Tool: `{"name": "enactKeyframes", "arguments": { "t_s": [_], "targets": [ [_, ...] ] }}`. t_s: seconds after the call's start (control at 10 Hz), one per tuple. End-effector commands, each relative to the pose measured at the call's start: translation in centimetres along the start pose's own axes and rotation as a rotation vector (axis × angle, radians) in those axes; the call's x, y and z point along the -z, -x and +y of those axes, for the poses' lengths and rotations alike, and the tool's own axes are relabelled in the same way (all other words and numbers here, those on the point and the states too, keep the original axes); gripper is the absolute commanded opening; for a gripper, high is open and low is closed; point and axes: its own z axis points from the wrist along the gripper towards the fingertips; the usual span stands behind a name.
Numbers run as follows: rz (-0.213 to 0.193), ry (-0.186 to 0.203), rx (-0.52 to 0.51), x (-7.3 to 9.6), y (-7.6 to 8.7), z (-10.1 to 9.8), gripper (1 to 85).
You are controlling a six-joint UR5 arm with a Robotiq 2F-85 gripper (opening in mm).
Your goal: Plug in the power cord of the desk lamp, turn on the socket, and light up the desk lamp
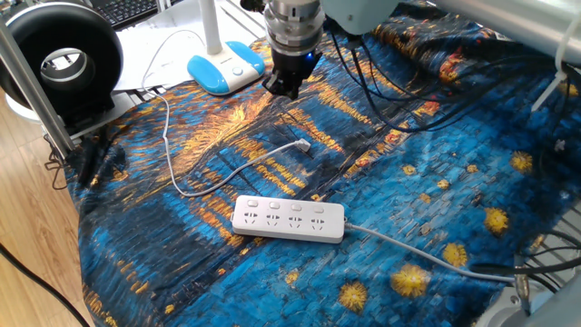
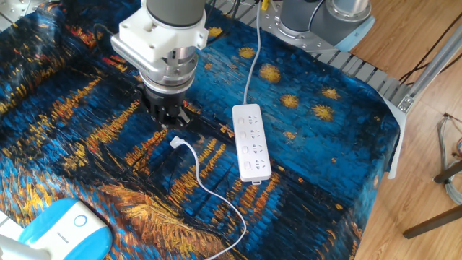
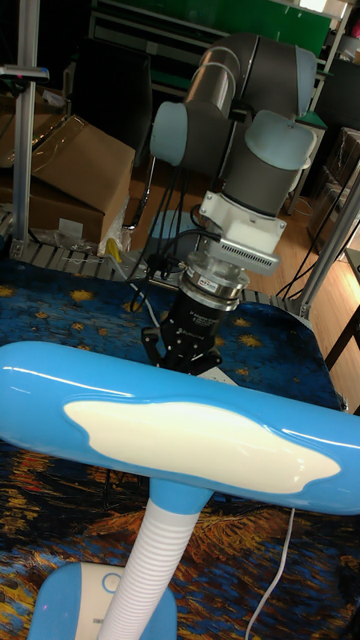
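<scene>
One fixed view showed the power cord [image 1: 195, 186] lying loose on the patterned cloth [image 1: 436, 191], its small white plug [image 1: 302, 144] resting on the fabric below the gripper [image 1: 283, 89] and a little toward the camera — not touching it. From the plug the thin white cable ran away from the gripper in a wide loop across the cloth, then back up to the desk lamp [image 1: 224, 67], whose light-blue base sat just beside the gripper, at the cloth's far edge. The socket [image 1: 289, 219] lay flat, well apart from the gripper on the near side of the plug, with nothing plugged into its outlets; its thicker grey-white cable [image 1: 427, 257] trailed off to the side.

The gripper hung above the cloth, pointing down. Its dark fingers looked slightly parted and held nothing.

The other fixed view agreed: the plug [image 2: 175, 142] lay just below the gripper [image 2: 167, 121], clear of it, and the socket [image 2: 250, 141] lay near, to one side.

The tall fixed view had the lamp's blue and white head [image 3: 180, 425] across the foreground, with the gripper [image 3: 185, 358] behind it — partly hidden by the head.

Beyond the lamp stood the grey arm and cardboard boxes.
</scene>
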Motion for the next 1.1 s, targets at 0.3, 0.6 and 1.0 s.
{"name": "enactKeyframes", "arguments": {
  "t_s": [0.3, 0.6, 1.0],
  "targets": [
    [0.273, -0.043, 0.055, 1.0, -7.0, -1.5, 1.3],
    [0.121, 0.048, 0.059, -0.4, -3.1, 0.7, 1.3],
    [0.199, -0.053, 0.124, -3.5, -2.3, 0.6, 1.3]
  ]
}}
